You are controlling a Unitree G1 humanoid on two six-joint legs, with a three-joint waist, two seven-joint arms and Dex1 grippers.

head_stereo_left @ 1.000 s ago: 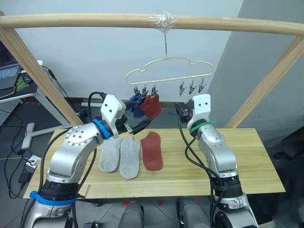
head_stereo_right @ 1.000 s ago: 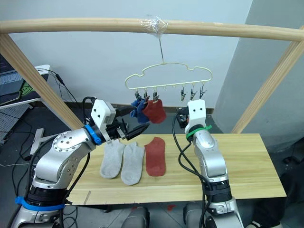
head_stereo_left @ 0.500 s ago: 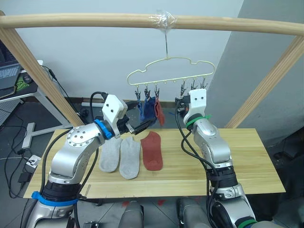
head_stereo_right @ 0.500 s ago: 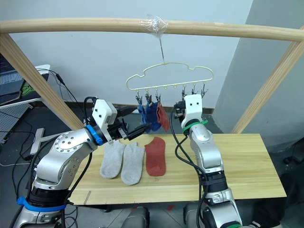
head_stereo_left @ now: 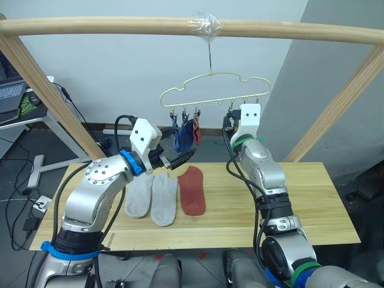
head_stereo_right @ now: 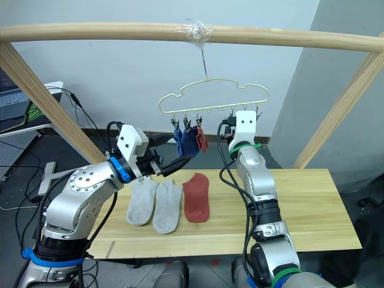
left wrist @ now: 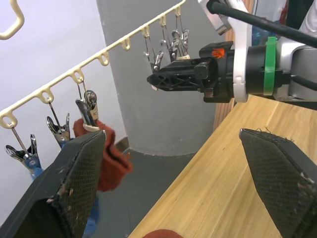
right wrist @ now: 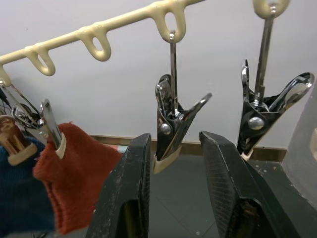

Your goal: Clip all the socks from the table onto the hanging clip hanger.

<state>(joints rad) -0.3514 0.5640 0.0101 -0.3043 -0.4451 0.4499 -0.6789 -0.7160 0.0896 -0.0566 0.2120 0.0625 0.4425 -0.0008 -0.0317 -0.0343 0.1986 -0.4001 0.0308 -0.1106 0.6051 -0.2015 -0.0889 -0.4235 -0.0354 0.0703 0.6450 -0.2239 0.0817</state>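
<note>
Three socks (head_stereo_left: 162, 196) lie mid-frame on the table (head_stereo_left: 312, 204); next, fetch one. The right gripper (right wrist: 171, 163), jaws apart, brackets an empty clip (right wrist: 173, 126). The left gripper (left wrist: 173, 183) gapes empty.

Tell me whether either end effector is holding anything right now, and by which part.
Neither holds anything. The left end effector is open with nothing between its fingers; the right end effector is open around an empty metal clip on the clip hanger.

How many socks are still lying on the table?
3: two light grey socks side by side, and one rust red sock beside them toward the robot's right, all on the table.
</note>
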